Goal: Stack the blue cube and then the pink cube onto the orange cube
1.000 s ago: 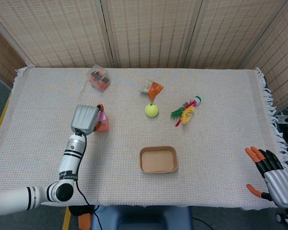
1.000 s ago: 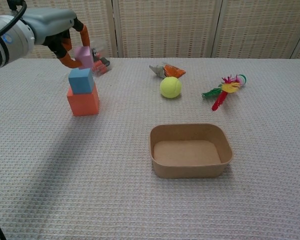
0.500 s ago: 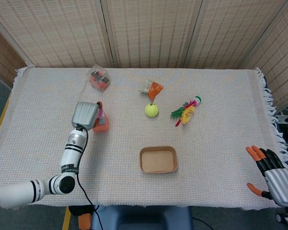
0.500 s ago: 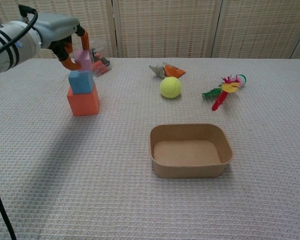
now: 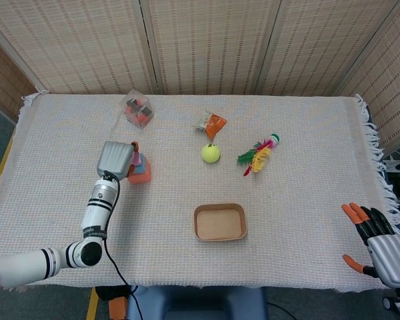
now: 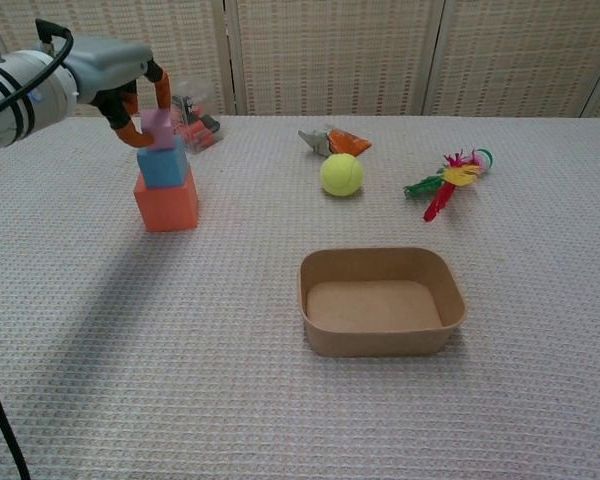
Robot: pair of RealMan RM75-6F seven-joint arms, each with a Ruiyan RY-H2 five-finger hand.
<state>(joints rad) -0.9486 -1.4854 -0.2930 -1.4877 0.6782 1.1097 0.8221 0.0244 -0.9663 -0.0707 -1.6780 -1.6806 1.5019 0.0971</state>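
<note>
The orange cube [image 6: 166, 204] stands on the cloth at the left, with the blue cube [image 6: 164, 167] stacked on it. My left hand [image 6: 120, 73] pinches the small pink cube [image 6: 159, 129] right at the top of the blue cube; I cannot tell whether it rests there. From the head view the left hand [image 5: 116, 159] covers most of the stack, with parts of the pink cube [image 5: 137, 159], the blue cube and the orange cube [image 5: 141, 177] peeking out beside it. My right hand [image 5: 380, 245] hangs open off the table's front right corner.
A brown paper tray [image 6: 382, 302] sits front of centre. Behind it lie a yellow ball [image 6: 341, 174], an orange wrapper [image 6: 332, 141] and a feathered toy [image 6: 448, 178]. A clear bag of small items [image 6: 192, 118] lies just behind the stack.
My left hand has carried the pink cube slightly left and down, from above the blue cube's right edge onto its top. The right hand has not moved.
</note>
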